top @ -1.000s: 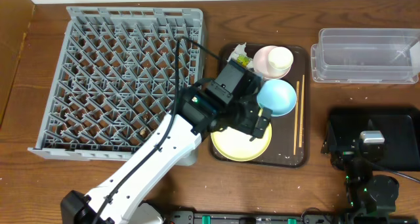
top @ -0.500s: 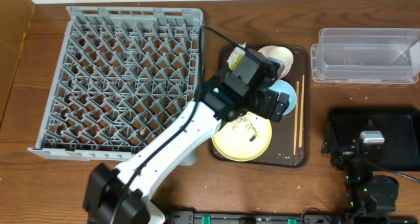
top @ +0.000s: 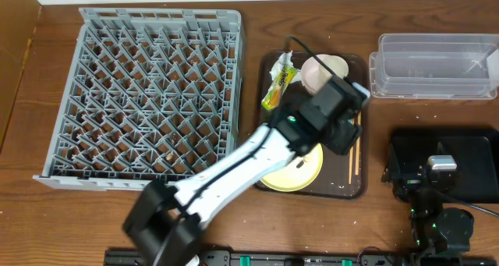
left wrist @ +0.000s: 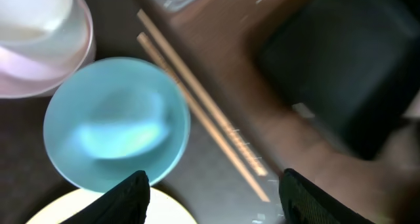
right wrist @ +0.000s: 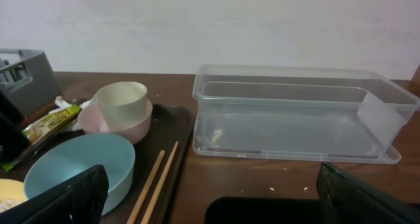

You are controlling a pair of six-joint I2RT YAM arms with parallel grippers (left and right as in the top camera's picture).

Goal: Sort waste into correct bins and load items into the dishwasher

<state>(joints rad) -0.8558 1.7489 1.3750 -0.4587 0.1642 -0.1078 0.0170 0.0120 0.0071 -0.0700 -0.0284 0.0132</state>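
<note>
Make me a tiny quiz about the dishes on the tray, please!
1. True or false: the small cream cup sits inside the pinkish-white bowl.
2. Where do the thin wooden chopsticks lie? A) in a sink B) on the dark brown rectangular tray C) on the floor
3. Fill in: the small round bowl next to the chopsticks is light ____.
Key: 1 true; 2 B; 3 blue.

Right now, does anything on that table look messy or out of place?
Yes: a snack wrapper lies in the brown tray's far left corner beside the crockery, and pale crumbs are scattered on the yellow plate. Nothing looks broken.
</note>
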